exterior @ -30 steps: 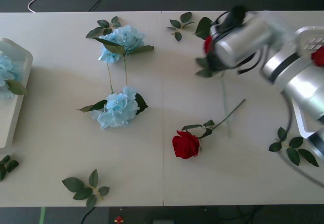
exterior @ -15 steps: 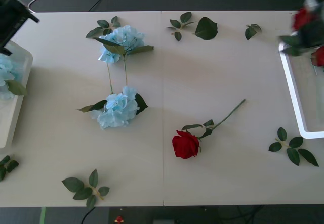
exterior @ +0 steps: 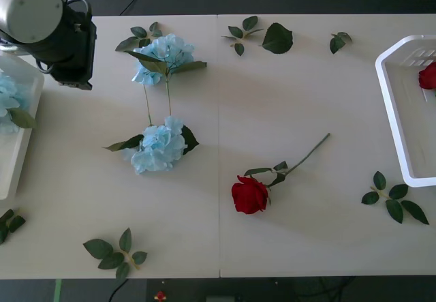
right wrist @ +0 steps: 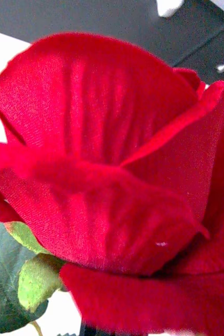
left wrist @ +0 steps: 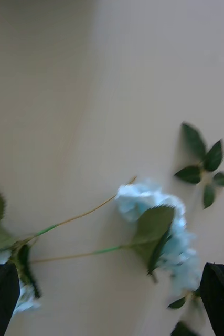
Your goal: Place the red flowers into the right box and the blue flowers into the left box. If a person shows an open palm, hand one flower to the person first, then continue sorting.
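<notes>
Two blue flowers lie left of the table's middle, one farther back [exterior: 163, 53] and one nearer [exterior: 158, 146]. A third blue flower [exterior: 7, 101] rests in the left box [exterior: 15, 159] at the left edge. My left gripper [exterior: 73, 76] hovers between that box and the far blue flower. In the left wrist view it [left wrist: 110, 269] is open above the table, with a blue flower [left wrist: 161, 231] and its stems ahead. One red flower [exterior: 250, 195] lies right of centre. Another red flower [exterior: 428, 76] sits in the right box [exterior: 392, 111]. A red bloom [right wrist: 112, 173] fills the right wrist view.
Loose green leaf sprigs lie scattered: at the near left [exterior: 114, 251], at the far middle [exterior: 262, 35], at the far right [exterior: 338, 41], beside the right box [exterior: 394, 201] and at the left edge [exterior: 8, 223]. Cables run behind the table.
My left arm has swung in from the far left corner toward the far blue flower. My right arm, carrying a red flower over the right box, has left the front view.
</notes>
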